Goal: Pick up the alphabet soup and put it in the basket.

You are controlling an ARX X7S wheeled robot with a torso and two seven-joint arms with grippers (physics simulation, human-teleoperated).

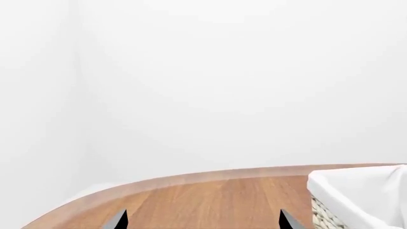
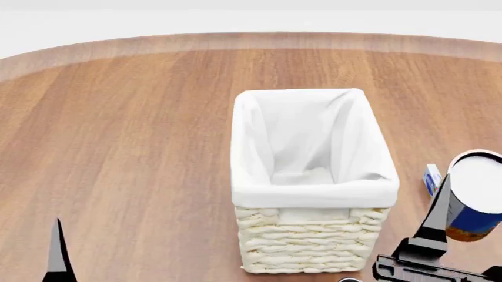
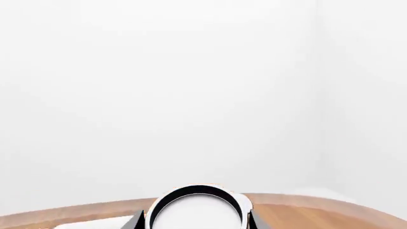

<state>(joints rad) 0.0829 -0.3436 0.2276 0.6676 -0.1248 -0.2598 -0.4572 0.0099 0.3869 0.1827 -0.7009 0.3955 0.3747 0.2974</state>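
My right gripper (image 2: 462, 202) is clamped on the alphabet soup (image 2: 475, 197), lifted beside the basket (image 2: 314, 188). Transport step, I judge: next, carry the can leftward over the liner opening, then release.
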